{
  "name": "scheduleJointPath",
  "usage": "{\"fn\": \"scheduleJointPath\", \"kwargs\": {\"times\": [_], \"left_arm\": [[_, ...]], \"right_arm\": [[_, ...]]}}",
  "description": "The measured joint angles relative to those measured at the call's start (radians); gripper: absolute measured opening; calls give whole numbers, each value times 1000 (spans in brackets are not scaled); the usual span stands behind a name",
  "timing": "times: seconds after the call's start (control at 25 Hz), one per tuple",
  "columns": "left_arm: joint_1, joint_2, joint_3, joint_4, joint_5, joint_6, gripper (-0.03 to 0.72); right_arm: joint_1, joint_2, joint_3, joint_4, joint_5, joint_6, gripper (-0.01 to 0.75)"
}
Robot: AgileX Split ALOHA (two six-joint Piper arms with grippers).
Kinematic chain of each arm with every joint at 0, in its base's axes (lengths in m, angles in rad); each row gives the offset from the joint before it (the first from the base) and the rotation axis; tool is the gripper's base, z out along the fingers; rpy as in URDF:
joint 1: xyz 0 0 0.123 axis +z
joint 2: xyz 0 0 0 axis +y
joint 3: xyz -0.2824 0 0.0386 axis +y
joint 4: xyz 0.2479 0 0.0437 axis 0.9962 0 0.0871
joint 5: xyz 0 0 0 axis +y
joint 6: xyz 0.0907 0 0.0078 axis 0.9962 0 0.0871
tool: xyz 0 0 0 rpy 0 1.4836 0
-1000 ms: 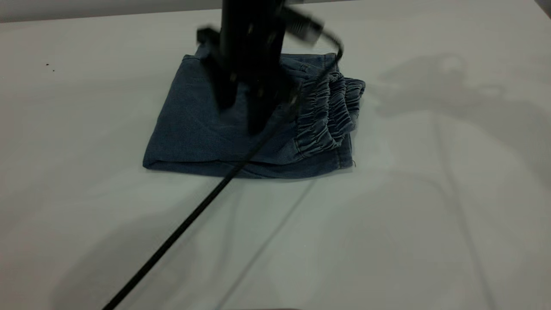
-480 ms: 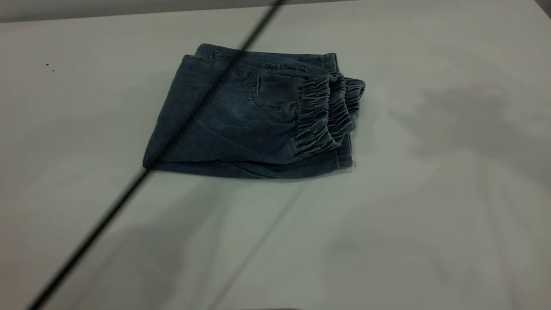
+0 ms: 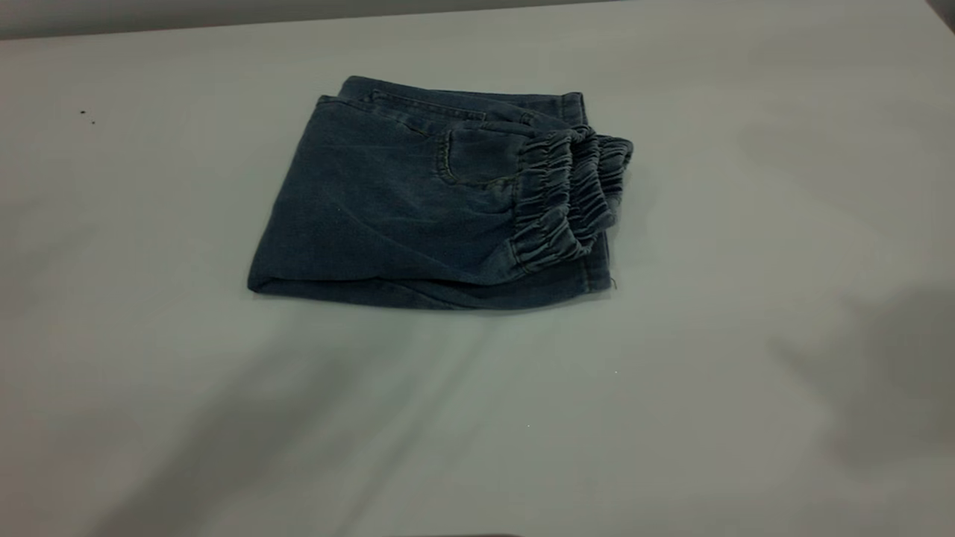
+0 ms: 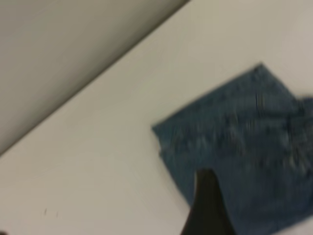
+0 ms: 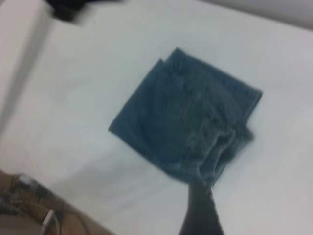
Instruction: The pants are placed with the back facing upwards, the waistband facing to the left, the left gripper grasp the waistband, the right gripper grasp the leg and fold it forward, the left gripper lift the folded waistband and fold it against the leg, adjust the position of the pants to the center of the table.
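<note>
From outside, the pants (image 3: 433, 205) lie folded on the bench (image 3: 746, 224), a bit toward 11 o'clock from its middle. The waistband (image 3: 567, 198) sits on top at the 3 o'clock side. No arm shows here; a second ago a black arm and cable hung over the pants.

The left wrist view shows one dark finger of the left gripper (image 4: 208, 208) above the pants. The right wrist view shows the right gripper (image 5: 200, 210) the same way. Nobody can tell if either set of jaws is apart.

The puffy waistband could spring open if a nudge to the middle drags the top layer.
</note>
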Motion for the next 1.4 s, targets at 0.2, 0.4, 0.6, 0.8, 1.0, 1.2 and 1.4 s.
{"fn": "scheduleJointPath", "kwargs": {"times": [0.2,0.4,0.6,0.8,1.0,1.2,1.4], "left_arm": [[0,-256,295,-20,0,-38,470],[0,-479,575,-63,0,-64,470],[0,-652,786,-65,0,-68,470],[0,-781,959,-66,0,-72,470],[0,-936,1092,-68,0,-95,470],[0,-1093,1191,-68,0,-101,470],[0,-1228,1266,-68,0,-101,470]], "right_arm": [[0,-148,206,2,2,8,434],[0,-293,393,4,3,8,434],[0,-424,500,11,-7,8,434],[0,-543,617,13,-10,3,434],[0,-657,699,0,-9,3,434],[0,-774,756,-44,-4,3,434],[0,-906,853,-93,-27,3,434]]}}
